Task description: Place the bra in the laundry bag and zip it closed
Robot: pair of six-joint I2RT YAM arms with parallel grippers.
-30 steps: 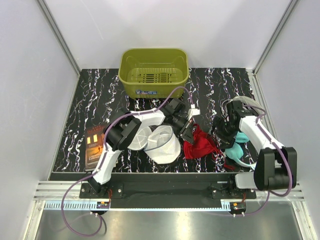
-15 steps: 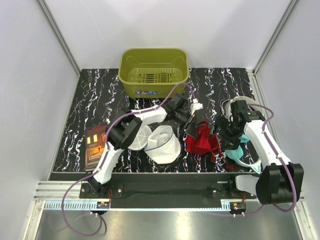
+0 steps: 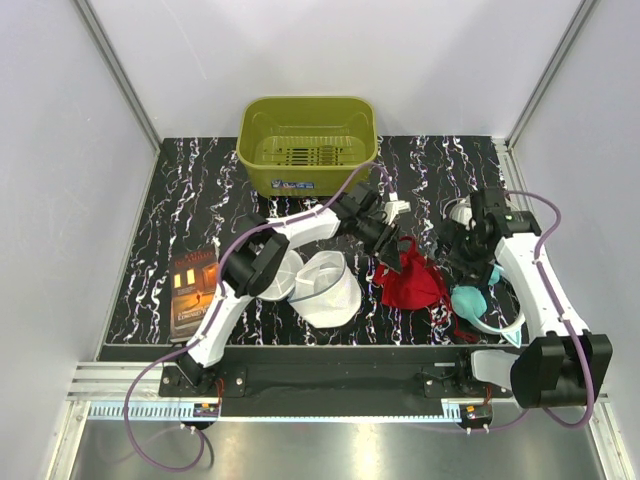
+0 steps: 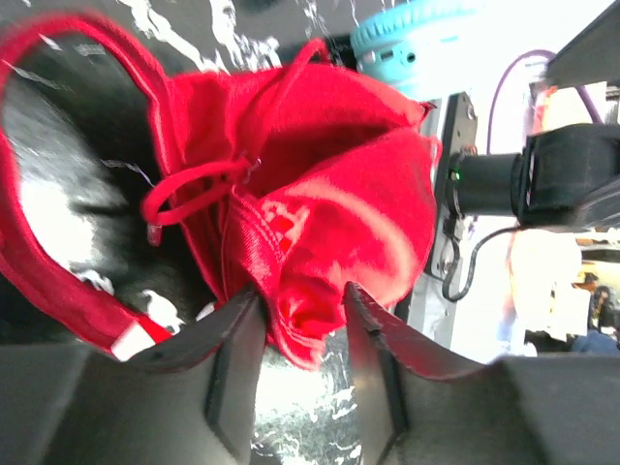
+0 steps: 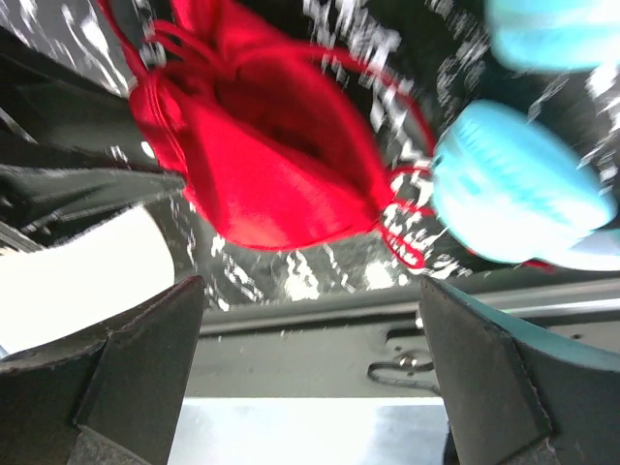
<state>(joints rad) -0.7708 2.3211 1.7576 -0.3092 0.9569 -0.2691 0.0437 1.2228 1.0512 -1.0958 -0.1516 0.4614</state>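
Your left gripper [image 4: 300, 302] stands part-spread around a fold of the bra [image 3: 410, 286]; you cannot tell whether it pinches. Your right gripper [image 3: 464, 262], spread wide, hovers just right of it.

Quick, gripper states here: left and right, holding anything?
Left gripper: jaws partly apart around a fold of the bra; grip cannot be told.
Right gripper: wide open, holding nothing.

Red bra [image 3: 410, 287]; white laundry bag [image 3: 327, 292]; olive basket [image 3: 345, 176]; black marbled table [image 3: 200, 190].
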